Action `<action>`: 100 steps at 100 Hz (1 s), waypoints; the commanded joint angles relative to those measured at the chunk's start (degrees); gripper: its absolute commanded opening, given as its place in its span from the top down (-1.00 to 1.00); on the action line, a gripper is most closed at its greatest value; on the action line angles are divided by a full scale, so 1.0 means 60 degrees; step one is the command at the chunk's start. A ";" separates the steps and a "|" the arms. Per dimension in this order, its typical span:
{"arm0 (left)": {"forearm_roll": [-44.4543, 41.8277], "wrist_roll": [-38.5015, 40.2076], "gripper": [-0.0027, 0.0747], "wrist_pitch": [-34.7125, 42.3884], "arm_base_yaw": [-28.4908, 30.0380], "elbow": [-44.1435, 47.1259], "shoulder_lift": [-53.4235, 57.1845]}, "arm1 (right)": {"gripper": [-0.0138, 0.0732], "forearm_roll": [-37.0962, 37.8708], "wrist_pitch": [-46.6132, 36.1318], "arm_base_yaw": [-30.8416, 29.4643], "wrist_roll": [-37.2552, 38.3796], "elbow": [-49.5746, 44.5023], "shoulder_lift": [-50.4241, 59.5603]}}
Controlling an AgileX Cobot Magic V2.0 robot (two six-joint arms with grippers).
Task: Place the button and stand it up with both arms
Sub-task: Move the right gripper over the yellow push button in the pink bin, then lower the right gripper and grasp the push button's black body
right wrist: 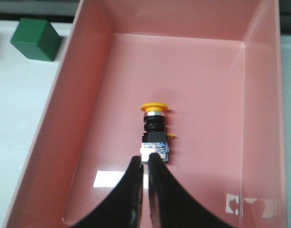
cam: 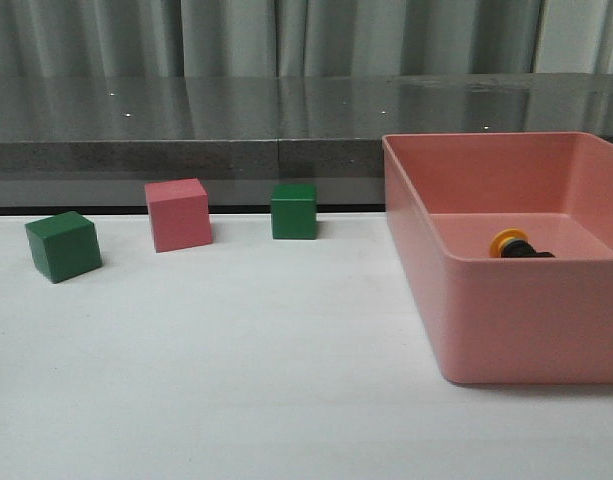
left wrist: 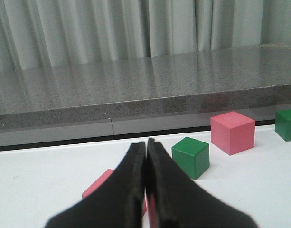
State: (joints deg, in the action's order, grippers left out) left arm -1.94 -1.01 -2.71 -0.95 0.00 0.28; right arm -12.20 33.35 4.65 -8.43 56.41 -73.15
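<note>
button (cam: 514, 245): lying on its side on the floor of the pink bin, yellow cap toward the far edge of the desk, clear square base toward the near edge
pink bin (cam: 506, 330): sitting at the right side of the desk, open on top, reaching close to the near right corner
right gripper (right wrist: 146, 164): above the bin, fingers closed almost all the way with only a thin slit between them, tips well above the button (right wrist: 154, 135), holding nothing that can be seen
left gripper (left wrist: 146, 152): over the left part of the desk, fingers pressed flat together, nothing between them
green cube, left (cam: 63, 245): near the left edge of the desk, turned a bit
pink cube (cam: 178, 214): toward the far edge, between the two green cubes, apart from both
green cube, middle (cam: 293, 211): by the far edge, near the bin but not touching it
pink piece (left wrist: 100, 185): on the desk partly hidden behind the left fingers, too covered to tell more
desk (cam: 236, 380): white and flat
</note>
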 commanded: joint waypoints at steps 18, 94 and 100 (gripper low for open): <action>0.0081 0.0108 0.98 0.0750 0.0017 0.0285 0.0280 | -0.54 -0.0207 -0.0655 0.0066 -0.0474 0.0789 -0.1562; 0.0081 0.0108 0.98 0.0750 0.0017 0.0285 0.0280 | -0.37 -0.0216 -0.1369 0.0526 -0.1105 0.1159 -0.5055; 0.0081 0.0108 0.98 0.0750 0.0017 0.0285 0.0280 | -0.10 -0.0216 -0.1338 0.0526 -0.1105 0.1159 -0.5100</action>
State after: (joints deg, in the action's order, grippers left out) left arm -1.94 -1.01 -2.71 -0.95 0.00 0.28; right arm -13.14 27.15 7.86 -14.35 61.77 -105.78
